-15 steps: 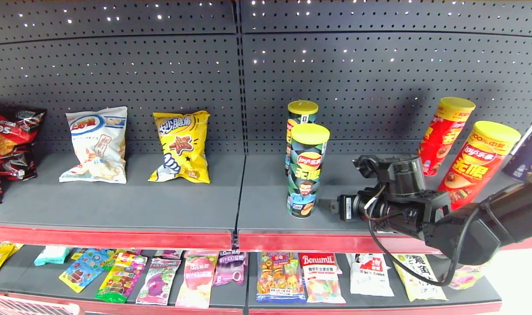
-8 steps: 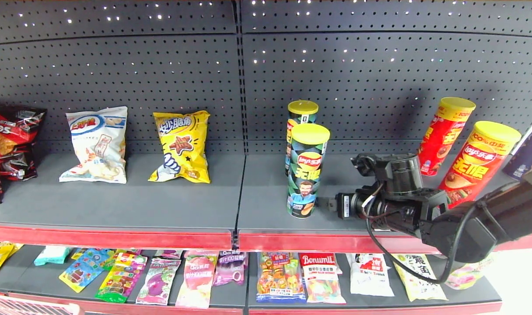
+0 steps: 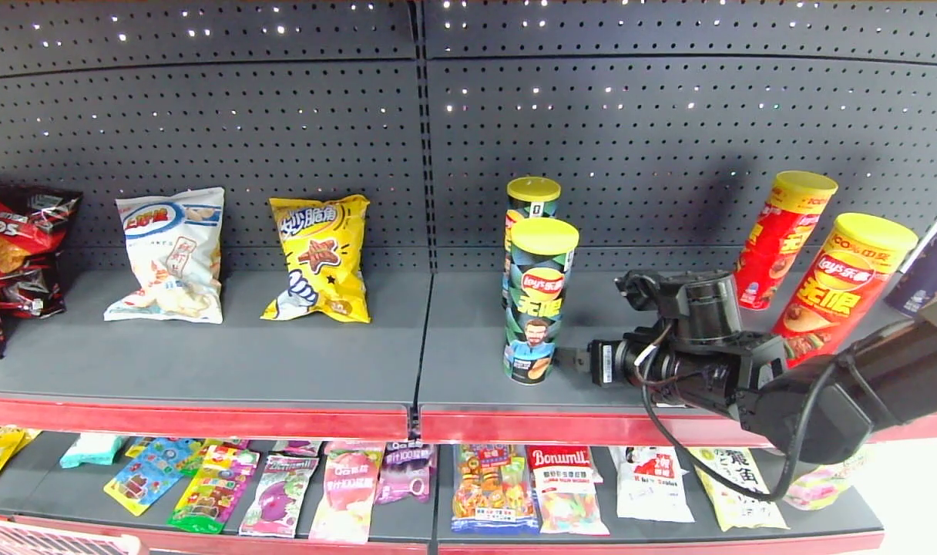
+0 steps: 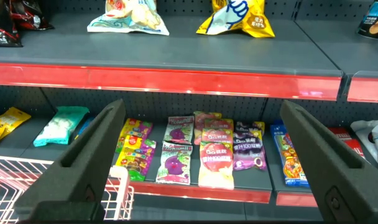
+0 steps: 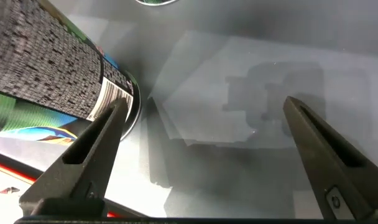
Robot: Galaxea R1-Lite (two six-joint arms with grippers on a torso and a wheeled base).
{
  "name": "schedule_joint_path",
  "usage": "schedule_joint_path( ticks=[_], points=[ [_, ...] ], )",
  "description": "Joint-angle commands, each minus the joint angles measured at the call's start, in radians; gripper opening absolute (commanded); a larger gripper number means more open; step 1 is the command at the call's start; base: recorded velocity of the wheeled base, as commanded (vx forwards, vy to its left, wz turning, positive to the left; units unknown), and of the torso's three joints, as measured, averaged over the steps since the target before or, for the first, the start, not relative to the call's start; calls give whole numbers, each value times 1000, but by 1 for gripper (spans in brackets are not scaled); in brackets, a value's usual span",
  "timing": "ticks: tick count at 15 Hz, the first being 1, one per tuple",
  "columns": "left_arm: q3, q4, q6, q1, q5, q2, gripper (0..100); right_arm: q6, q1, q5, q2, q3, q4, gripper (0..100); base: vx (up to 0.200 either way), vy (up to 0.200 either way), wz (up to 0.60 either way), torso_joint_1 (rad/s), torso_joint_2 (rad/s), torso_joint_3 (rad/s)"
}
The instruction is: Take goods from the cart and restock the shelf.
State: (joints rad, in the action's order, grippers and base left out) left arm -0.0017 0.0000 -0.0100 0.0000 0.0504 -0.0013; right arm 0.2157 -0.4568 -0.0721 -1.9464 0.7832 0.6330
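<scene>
A green chip can point(image 3: 540, 301) with a yellow lid stands near the front of the grey upper shelf point(image 3: 283, 362), with a second one point(image 3: 532, 196) right behind it. My right gripper point(image 3: 570, 359) is at the front can's lower right side, low over the shelf. In the right wrist view this gripper point(image 5: 204, 106) is open with bare shelf between its fingers, and the can point(image 5: 46, 68) lies just outside one finger point(image 5: 108, 134). My left gripper point(image 4: 201, 109) is open and holds nothing, hanging in front of the lower shelf.
Two red chip cans point(image 3: 784, 235) point(image 3: 842, 285) lean at the right of the upper shelf. A white bag point(image 3: 172, 254) and a yellow bag point(image 3: 318, 258) stand to the left. Candy packs point(image 3: 345, 486) line the lower shelf. The cart's wire corner point(image 4: 27, 186) is below.
My right gripper has edged a little to the left, closer to the front green can, and the can has shifted very slightly left.
</scene>
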Motion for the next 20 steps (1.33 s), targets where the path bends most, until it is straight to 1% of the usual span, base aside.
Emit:
schedule_joint_path(
  ticks=[1,11,20],
  points=[
    [0,0,-1,0,0,1,100,1,0,0,3,1,1,100,0,0,0,0,0,0],
    [0,0,-1,0,0,1,100,1,1,0,1,-4,22,100,0,0,0,0,0,0],
    [0,0,-1,0,0,1,100,-1,13,0,-6,19,24,100,0,0,0,0,0,0]
  ],
)
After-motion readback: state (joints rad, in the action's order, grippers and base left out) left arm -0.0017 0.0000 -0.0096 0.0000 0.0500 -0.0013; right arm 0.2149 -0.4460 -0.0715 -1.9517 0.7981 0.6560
